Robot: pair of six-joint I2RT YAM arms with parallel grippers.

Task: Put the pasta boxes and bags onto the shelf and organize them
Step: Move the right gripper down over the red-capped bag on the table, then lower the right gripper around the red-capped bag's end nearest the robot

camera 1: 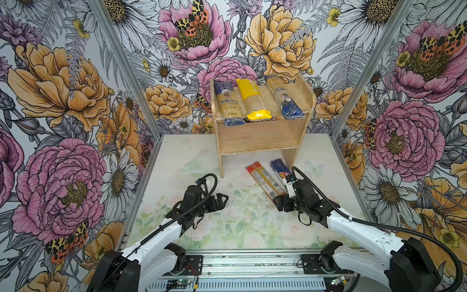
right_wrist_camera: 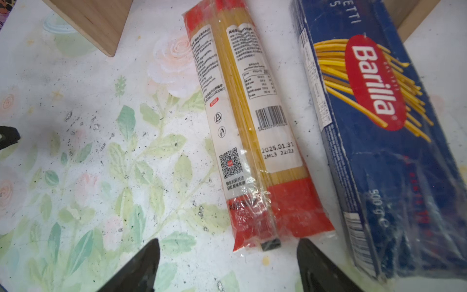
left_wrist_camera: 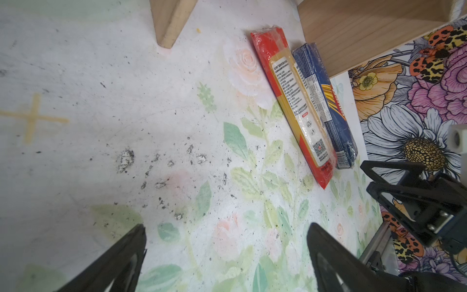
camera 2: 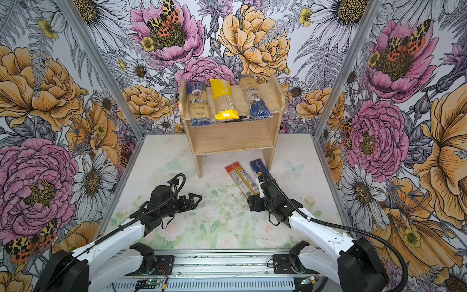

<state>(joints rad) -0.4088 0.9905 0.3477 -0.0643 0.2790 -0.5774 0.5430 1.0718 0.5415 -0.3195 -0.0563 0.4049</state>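
Three of the five packs are up: the ankara bag (camera 1: 228, 101), yellow-ended bag (camera 1: 252, 99) and slimmer blue-ended bag (camera 1: 284, 98) lie side by side on the top tier of the shelf (camera 1: 257, 137), upper centre in both top views. The red-ended pack (camera 1: 262, 180) and Barilla pack (right_wrist_camera: 374, 113) wait on the table (camera 1: 177, 156), lower right of the shelf. My right hand (right_wrist_camera: 227, 244) gapes wide and empty at the red-ended pack's near end; my left hand (left_wrist_camera: 226, 225) is wide and empty too. The right wrist view shows the table packs' labels best; only the top views show the tiers.
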